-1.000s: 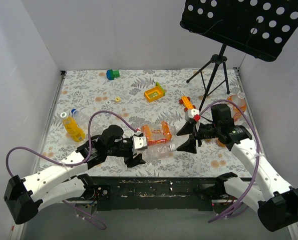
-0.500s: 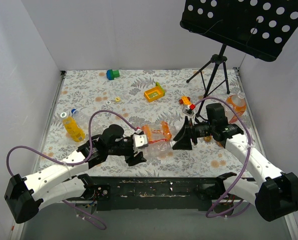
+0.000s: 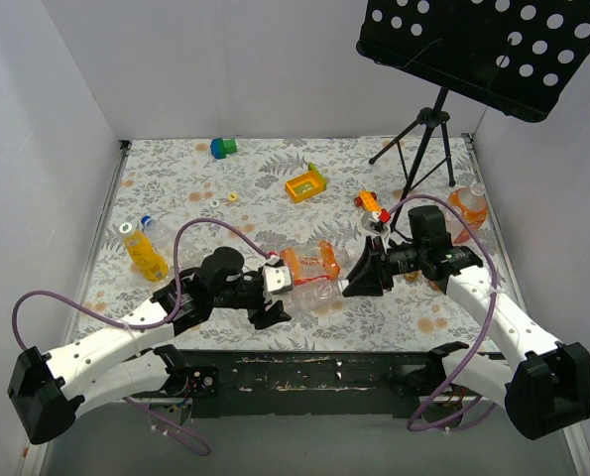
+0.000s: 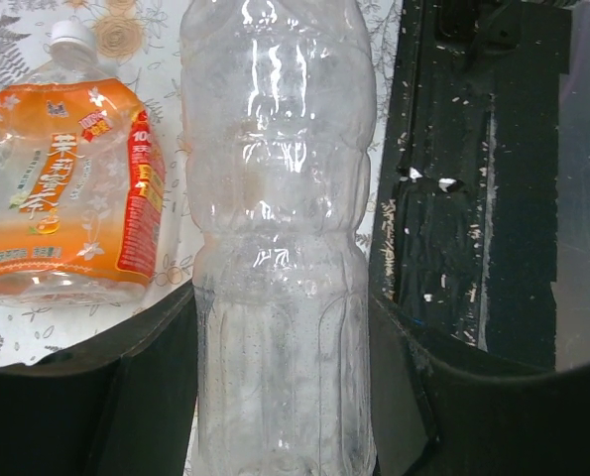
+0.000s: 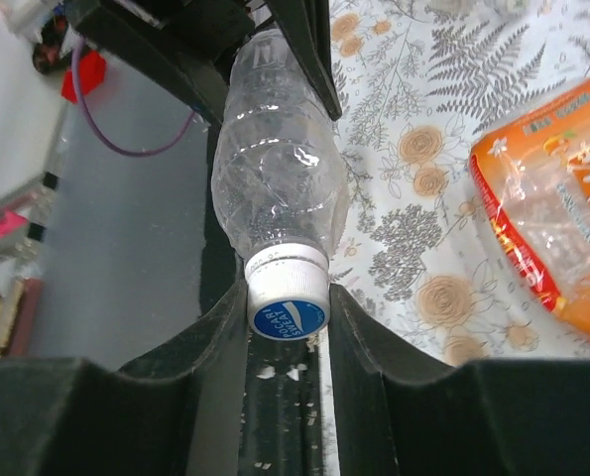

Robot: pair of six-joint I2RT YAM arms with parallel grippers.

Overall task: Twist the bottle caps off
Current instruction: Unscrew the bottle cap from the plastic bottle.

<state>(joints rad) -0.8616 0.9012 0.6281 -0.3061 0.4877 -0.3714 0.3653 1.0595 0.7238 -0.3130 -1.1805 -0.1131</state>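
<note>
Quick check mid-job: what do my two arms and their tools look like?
The left arm and right arm have white shells with black joints and bases; a purple cable loops along each. The left tool and right tool have broad black fingers tapering to the tips.

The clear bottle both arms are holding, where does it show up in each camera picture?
Top external: the clear bottle lies low centre, between the two arms.
Left wrist: the clear bottle fills the middle, running top to bottom between the left gripper fingers.
Right wrist: the clear bottle is upper centre, its cap facing the camera between the right gripper fingers.
Shared landmark: the orange-labelled bottle beside it.
</note>
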